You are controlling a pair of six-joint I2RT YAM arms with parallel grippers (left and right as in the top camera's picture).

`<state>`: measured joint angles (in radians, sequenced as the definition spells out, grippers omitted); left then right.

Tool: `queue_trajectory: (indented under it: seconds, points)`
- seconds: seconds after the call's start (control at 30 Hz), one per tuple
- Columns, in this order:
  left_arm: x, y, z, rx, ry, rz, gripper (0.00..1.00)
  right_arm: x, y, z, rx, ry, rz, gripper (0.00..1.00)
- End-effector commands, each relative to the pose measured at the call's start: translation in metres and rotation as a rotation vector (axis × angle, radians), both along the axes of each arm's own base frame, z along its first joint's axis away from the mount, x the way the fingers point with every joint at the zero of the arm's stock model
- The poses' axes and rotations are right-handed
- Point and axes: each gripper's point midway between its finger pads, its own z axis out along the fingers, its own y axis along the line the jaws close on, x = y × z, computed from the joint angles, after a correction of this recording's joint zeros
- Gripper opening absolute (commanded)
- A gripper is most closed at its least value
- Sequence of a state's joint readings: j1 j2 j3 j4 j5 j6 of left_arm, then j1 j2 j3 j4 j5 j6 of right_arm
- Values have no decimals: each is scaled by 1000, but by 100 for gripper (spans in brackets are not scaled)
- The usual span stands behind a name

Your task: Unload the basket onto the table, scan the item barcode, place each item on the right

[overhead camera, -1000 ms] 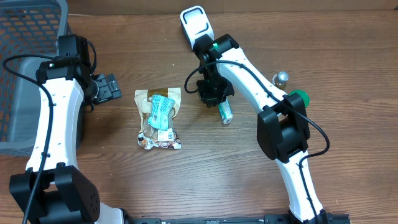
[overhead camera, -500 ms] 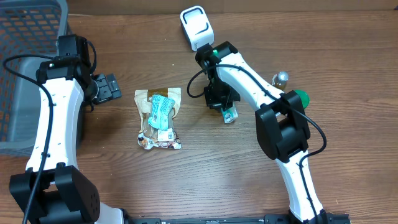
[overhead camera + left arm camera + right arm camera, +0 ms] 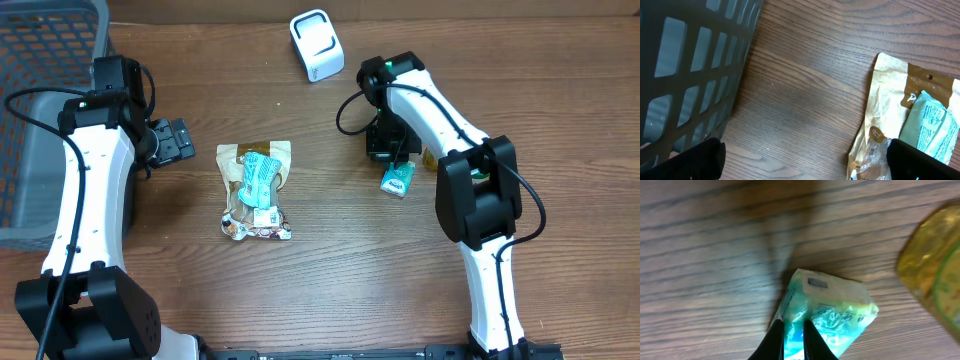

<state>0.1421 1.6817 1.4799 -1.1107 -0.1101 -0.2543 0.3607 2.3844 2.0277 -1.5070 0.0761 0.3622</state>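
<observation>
Gripping one end of the small teal-and-white foil packet (image 3: 397, 180), the right gripper (image 3: 389, 160) has its jaws clenched on the packet's edge. In the right wrist view, two black fingers (image 3: 776, 342) pinch it between them at the bottom of the frame.

The packet is right of the centre of the wooden worktop (image 3: 330, 270), under the right arm's wrist. Its long axis runs from the fingers toward the near edge, leaning slightly left, and its free end points near-left. Whether it touches the wood, I cannot tell. A small dark rectangle is printed near the free end, but it is unreadable.

The white box-shaped barcode scanner (image 3: 316, 44) stands near the far edge, well apart from the packet, to its far-left.

A yellowish translucent object (image 3: 935, 265) lies near the packet's free end. The arm mostly hides it from overhead.

The left gripper (image 3: 178, 140) has its jaws released and wide apart, with nothing between them. It is near the left edge, beside the dark grey plastic mesh basket (image 3: 40, 60). Its fingertips (image 3: 687, 161) frame bare wood.

A tan and clear snack pouch with a teal label (image 3: 256, 190) lies flat between the arms, its long axis running far to near.
</observation>
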Motion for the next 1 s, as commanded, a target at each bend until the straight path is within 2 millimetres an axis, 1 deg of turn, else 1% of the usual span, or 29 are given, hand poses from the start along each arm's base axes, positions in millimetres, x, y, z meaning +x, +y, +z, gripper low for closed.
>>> queue_trajectory:
  seconds: [0.0, 0.27, 0.97]
  points:
    - [3, 3, 12, 20, -32, -6, 100, 1, -4, 1, -13, -7, -10, 10]
    - [3, 3, 12, 20, -32, -6, 99, 1, -1, 0, -7, -12, -6, 11]
    - [3, 3, 12, 20, -32, -6, 100, 2, -1, 0, -5, -16, -7, 12]
